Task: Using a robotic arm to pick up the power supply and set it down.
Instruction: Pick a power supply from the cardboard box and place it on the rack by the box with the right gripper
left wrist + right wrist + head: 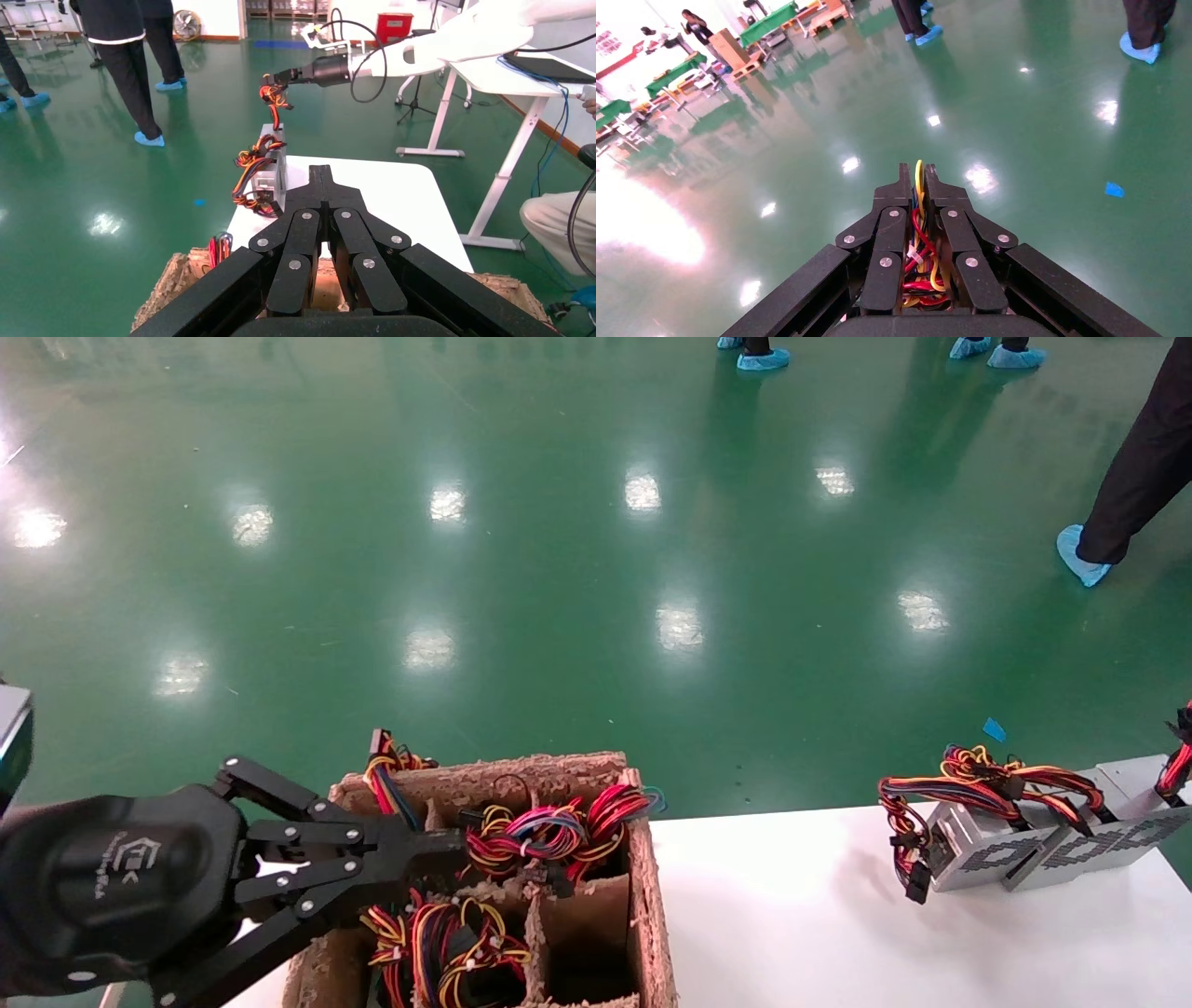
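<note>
My right gripper [918, 179] is shut on the red, yellow and black wire bundle [916, 239] of a power supply. The left wrist view shows that gripper [281, 77] holding the wires above a silver-grey power supply [270, 132] at the table's far end. I cannot tell whether the box is off the table. Two more power supplies [978, 850] [1108, 840] lie side by side on the white table [792, 933]. My left gripper [447, 845] is shut and holds nothing. It hangs over a brown compartment box [643, 896] with wire bundles [549, 831] in it.
One compartment [577, 933] at the box's near right holds nothing. People in blue shoe covers [1085, 556] stand on the green floor beyond the table. A white desk [492, 77] stands farther off in the left wrist view.
</note>
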Controlling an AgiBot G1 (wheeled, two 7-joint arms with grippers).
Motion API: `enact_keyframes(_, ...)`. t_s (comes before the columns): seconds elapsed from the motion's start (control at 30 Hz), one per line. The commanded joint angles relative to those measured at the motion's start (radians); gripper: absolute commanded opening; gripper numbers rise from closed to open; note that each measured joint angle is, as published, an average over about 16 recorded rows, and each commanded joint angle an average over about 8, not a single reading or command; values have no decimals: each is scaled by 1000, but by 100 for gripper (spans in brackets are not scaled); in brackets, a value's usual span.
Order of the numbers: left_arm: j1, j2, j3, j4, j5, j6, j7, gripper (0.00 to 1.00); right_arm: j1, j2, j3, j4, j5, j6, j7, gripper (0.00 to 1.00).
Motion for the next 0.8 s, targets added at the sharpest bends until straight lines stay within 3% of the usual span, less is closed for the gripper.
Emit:
enact_keyframes(0.03, 0, 0, 0, 0, 0, 0, 0, 0, -1, 1, -3, -1, -4, 4, -2, 100)
enact_keyframes(0.8, 0, 0, 0, 0, 0, 0, 0, 0, -62, 59, 19, 31, 29, -71, 4, 100)
